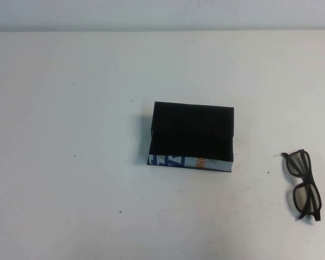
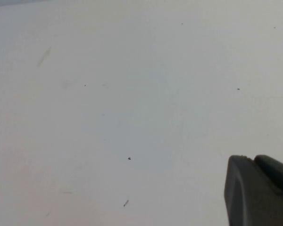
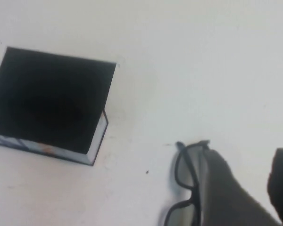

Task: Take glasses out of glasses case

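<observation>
White table (image 1: 70, 206) bare, speckled. Glasses case (image 1: 192, 135) centre, open, black interior. Glasses (image 1: 304, 184) on table at 4 o'clock. Right gripper (image 3: 254, 188) well above table, fingers spread. Left gripper (image 2: 259, 193) above bare table, finger state: cannot tell.

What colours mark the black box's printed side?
Blue and orange on white, clearest in the high view.

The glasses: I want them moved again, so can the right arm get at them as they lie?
Probably yes. The glasses lie bare on the table, apart from the glasses case, and the right gripper hangs open well above the table. The left gripper is over bare table.
</observation>
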{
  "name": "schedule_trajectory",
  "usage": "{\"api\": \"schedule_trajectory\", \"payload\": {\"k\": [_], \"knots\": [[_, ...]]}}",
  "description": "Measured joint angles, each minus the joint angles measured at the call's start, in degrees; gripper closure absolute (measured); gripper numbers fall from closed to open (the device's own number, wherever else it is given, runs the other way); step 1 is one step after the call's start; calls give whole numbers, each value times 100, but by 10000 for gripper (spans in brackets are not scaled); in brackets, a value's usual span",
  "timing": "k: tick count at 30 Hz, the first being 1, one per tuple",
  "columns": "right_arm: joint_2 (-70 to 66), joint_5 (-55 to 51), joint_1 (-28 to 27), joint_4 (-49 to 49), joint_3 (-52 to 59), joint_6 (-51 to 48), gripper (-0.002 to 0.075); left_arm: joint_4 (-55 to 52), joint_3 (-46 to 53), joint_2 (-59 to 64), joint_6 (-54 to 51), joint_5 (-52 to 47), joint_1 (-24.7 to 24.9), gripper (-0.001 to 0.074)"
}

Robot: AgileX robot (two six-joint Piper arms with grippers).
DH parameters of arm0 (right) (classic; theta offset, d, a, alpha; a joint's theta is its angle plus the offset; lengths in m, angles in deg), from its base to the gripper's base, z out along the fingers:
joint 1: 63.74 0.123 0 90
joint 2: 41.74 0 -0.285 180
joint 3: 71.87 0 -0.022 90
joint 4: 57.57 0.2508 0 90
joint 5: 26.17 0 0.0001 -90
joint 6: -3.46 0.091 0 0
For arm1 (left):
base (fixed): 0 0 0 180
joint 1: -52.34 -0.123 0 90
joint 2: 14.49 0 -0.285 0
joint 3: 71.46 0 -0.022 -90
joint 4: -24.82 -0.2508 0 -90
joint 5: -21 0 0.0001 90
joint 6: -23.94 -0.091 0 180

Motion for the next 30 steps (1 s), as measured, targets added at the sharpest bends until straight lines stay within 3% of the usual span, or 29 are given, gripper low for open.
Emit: {"api": "schedule_trajectory", "payload": {"k": [5, 8, 20, 30], "knots": [[1346, -154, 0, -561, 355, 189, 676, 0, 0, 0, 0, 0, 0, 739], [1901, -454, 0, -681, 448, 258, 723, 0, 0, 0, 0, 0, 0, 739], [3312, 883, -3, -727, 1691, 45, 742, 0, 0, 0, 0, 0, 0, 739], [4280, 1732, -3, -268, 3542, 19, 742, 0, 0, 0, 0, 0, 0, 739]]}}
